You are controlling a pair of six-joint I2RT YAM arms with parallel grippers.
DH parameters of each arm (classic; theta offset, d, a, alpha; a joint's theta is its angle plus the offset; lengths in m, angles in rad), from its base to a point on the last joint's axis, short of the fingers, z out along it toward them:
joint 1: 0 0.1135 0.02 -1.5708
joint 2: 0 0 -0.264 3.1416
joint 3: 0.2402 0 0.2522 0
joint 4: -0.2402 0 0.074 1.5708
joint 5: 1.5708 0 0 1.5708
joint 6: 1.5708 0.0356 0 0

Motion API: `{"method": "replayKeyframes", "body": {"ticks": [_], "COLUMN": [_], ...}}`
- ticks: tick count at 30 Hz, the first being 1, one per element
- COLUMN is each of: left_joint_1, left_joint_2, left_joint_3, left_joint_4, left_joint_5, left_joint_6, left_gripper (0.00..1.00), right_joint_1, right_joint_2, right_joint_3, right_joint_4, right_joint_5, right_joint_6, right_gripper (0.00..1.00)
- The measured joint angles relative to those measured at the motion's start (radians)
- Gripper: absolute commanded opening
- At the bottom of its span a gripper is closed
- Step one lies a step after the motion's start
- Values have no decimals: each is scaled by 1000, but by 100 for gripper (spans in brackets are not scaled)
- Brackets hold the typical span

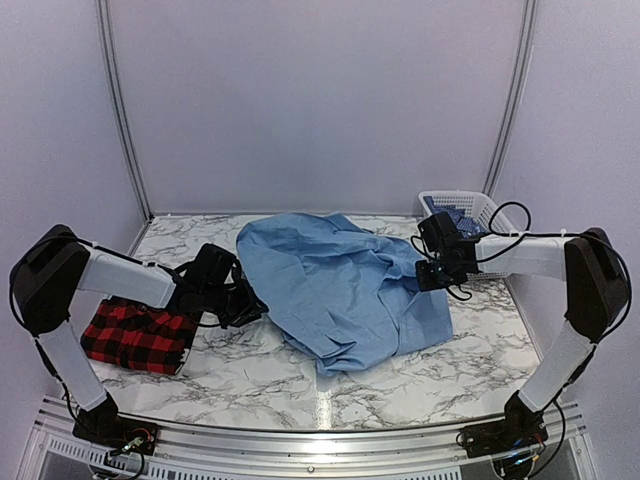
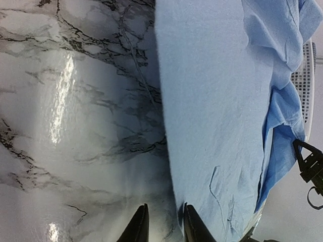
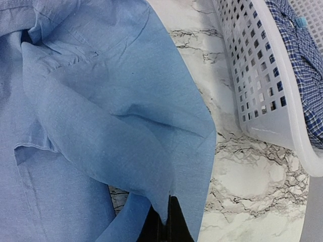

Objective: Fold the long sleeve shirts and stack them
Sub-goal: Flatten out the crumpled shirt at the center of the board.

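A light blue long sleeve shirt point(image 1: 340, 280) lies spread and rumpled across the middle of the marble table point(image 1: 250, 375). A red-and-black plaid long sleeve shirt point(image 1: 135, 335) lies folded at the left, partly under my left arm. My left gripper point(image 1: 250, 305) sits low at the blue shirt's left edge. In the left wrist view, the left gripper point(image 2: 165, 206) is narrowly open, with bare marble between the fingers and the blue shirt's edge point(image 2: 212, 126) running along the right finger. My right gripper point(image 3: 169, 200) is shut on the blue shirt's point(image 3: 101, 101) right edge, which it holds pinched and lifted.
A white perforated basket point(image 1: 478, 207) stands at the back right, just beyond the right gripper, with a blue checked cloth point(image 3: 298, 60) inside it. The basket wall point(image 3: 252, 91) shows close in the right wrist view. White enclosure walls surround the table.
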Motion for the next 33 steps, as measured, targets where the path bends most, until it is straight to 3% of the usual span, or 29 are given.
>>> {"method": "replayKeyframes", "body": {"ticks": [3,6,17,25,33], "left_joint_1": [0,0,40,274,533], "left_joint_2": [3,3,-18,-101,-51], "left_joint_3": [10,25,36,90,328], "left_joint_4": [2,4,-13,-139,-257], "left_joint_5": [-3,-10,-21,-37,-25], "left_joint_6": [2,6,48,167,286], "left_gripper": [14,0,0,0,0], "right_joint_1": [0,0,0,0,0], "right_joint_2": [0,-1,-2,-5,-16], "right_joint_3": [0,0,-10,-16,-29], "right_joint_4": [0,0,0,0,-1], "right_joint_5": [0,0,2,14,20], "right_joint_6": [0,-2,-4,-11,-11], "right_gripper": [0,0,0,0,0]}}
